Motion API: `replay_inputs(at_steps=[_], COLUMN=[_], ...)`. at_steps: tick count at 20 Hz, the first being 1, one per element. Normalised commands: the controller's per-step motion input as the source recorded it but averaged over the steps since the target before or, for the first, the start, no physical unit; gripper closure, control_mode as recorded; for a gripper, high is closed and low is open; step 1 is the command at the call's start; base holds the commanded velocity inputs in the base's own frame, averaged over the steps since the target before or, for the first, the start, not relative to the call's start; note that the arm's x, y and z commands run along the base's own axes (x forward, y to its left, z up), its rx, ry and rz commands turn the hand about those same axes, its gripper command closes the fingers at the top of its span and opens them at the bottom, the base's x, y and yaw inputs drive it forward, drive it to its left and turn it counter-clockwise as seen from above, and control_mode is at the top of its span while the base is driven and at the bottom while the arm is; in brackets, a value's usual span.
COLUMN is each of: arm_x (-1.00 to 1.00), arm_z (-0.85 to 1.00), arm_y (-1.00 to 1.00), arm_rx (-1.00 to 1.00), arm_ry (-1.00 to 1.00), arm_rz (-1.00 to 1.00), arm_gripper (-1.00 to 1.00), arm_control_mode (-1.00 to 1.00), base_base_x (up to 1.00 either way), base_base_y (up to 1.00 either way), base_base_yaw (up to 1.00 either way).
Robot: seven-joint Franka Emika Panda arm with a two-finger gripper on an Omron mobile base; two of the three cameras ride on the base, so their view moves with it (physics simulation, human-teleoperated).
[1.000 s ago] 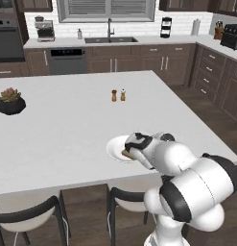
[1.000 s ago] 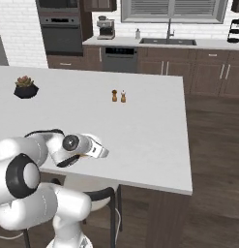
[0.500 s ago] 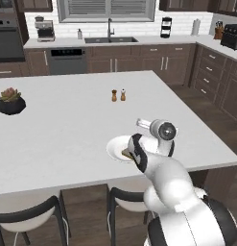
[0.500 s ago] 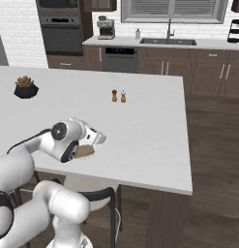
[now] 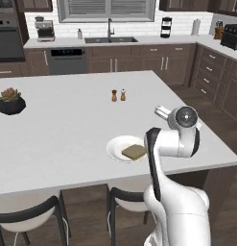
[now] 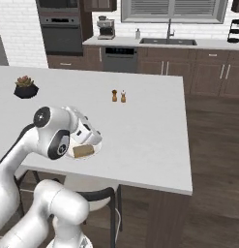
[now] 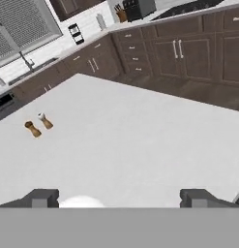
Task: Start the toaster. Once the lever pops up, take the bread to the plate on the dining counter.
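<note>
Over on the dining counter (image 5: 57, 134), near its front edge: bread (image 5: 134, 152) lying flat on the plate (image 5: 114, 145), a bit off-centre toward the robot's side. Looks like the delivery part of the task is done, judging by how things lie.

Key relation for whatever comes next: gripper (image 7: 119, 198) hangs above the counter, just beside the plate, and points out across the bare white top toward the far cabinets. So the bread lies below and back from the fingertips (image 7: 41, 197), not ahead of them. Would need a tilt back down to reach it again. Squarish slice, so no real long axis to line up with. Single arm, so no question of which one is nearer.

Jaws spread as wide as they go, nothing between them. Zero contact with bread or plate, as far as can be told from the base views.

Head count:
- one plate, one slice of bread
- two little shakers (image 5: 118, 95) standing side by side mid-counter, well apart from the plate
- one potted plant (image 5: 12, 100) at the far left
- one dark boxy toaster (image 5: 231, 36), probably, on the back worktop, well away
- two stools (image 5: 127, 202) tucked under the near edge
</note>
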Motion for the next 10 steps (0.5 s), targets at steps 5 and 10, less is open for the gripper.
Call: replay_inputs(at_steps=[5, 10], arm_x=[-1.00, -1.00], arm_z=[0.91, 0.41], arm_y=[-0.21, -0.07], arm_rx=[0.20, 0.14], arm_ry=[0.26, 0.24], arm_rz=[-0.18, -0.17], arm_gripper=[-1.00, -1.00], arm_control_mode=[-1.00, -1.00], base_base_x=[0.00, 0.00], base_base_y=[0.00, 0.00], base_base_yaw=[0.00, 0.00])
